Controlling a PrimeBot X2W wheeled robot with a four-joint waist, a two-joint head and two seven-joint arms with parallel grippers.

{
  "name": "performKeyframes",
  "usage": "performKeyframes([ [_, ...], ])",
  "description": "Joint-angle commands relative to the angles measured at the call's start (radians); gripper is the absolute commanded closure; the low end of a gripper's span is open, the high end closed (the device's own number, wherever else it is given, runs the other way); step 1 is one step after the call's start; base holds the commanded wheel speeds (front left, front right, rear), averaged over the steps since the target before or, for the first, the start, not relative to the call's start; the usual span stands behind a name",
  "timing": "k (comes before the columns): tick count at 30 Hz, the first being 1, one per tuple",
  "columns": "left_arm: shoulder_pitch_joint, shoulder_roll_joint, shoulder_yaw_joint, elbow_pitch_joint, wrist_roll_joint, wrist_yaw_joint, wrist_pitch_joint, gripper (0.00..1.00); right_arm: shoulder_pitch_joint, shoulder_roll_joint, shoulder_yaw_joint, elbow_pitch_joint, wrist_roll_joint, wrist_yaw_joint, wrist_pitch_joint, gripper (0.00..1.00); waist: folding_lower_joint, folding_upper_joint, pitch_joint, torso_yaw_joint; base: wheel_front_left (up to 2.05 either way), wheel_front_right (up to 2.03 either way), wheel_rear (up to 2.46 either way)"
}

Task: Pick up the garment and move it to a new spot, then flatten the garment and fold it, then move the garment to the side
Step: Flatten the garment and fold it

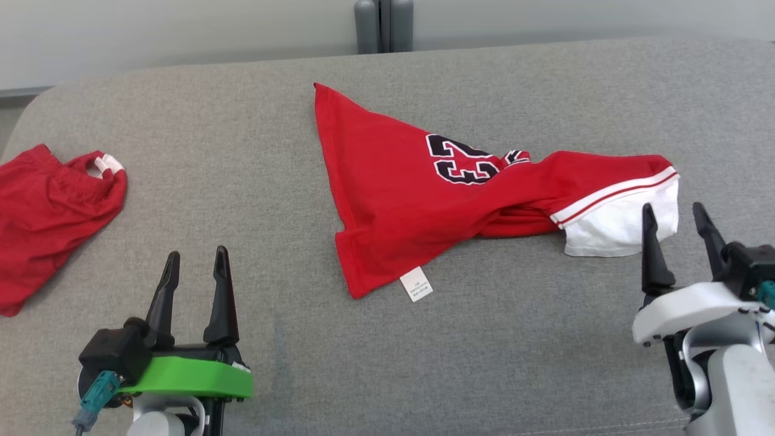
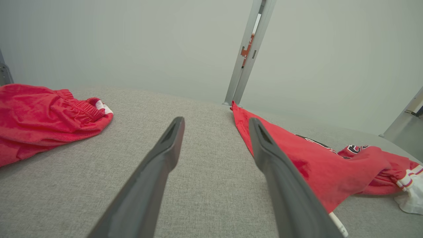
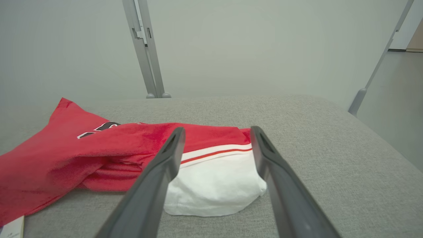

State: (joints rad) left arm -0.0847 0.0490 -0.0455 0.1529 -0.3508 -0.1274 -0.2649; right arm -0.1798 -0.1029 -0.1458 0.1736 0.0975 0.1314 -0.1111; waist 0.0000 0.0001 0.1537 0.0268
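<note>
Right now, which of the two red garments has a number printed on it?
The jersey in the middle, with a white end; the shorts at the left show none.

L gripper [image 2: 216,123] jaws wide apart above grey couch [image 2: 205,185]; red jersey [image 2: 330,165] view-right, red shorts [image 2: 39,112] view-left.

The garment [image 1: 412,200] is a red jersey with dark, white-edged numerals [image 1: 463,160]. It lies unfolded and rumpled on the grey cloth surface [image 1: 242,121] ahead of me, somewhat to my right. Its far left corner [image 1: 318,89] tapers to a point. From there the red body spreads fairly flat toward me, down to a hem bearing a small white label [image 1: 416,283]. Toward my right the cloth twists and bunches, ending in a white part [image 1: 611,233] bordered by red and white stripes [image 1: 611,195].
</note>
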Motion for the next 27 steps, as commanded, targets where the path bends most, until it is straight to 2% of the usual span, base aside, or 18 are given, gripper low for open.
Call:
performKeyframes([
  [1,0.024,0.003,0.004,0.006,0.01,-0.004,0.001,0.0,0.033,0.006,0.016,-0.021,0.006,-0.001,-0.015,0.0,0.0,-0.0001,-0.044,-0.032,0.0,0.0,0.0],
  [6,0.056,0.003,0.006,0.027,0.013,-0.004,0.001,0.0,0.111,0.021,0.072,-0.041,0.025,-0.001,-0.03,0.0,0.0,-0.0001,-0.088,-0.043,0.0,0.0,0.0],
  [14,0.084,0.003,-0.038,0.059,0.015,-0.004,0.001,0.0,0.132,0.024,0.132,-0.028,0.031,-0.001,-0.023,0.0,0.0,-0.0001,-0.125,-0.042,0.0,0.0,0.0],
  [27,0.07,0.003,-0.085,0.074,-0.002,-0.005,0.001,0.0,0.105,0.01,0.109,-0.027,0.037,-0.001,-0.003,0.0,0.0,-0.0001,-0.101,-0.041,0.0,0.0,0.0],
])
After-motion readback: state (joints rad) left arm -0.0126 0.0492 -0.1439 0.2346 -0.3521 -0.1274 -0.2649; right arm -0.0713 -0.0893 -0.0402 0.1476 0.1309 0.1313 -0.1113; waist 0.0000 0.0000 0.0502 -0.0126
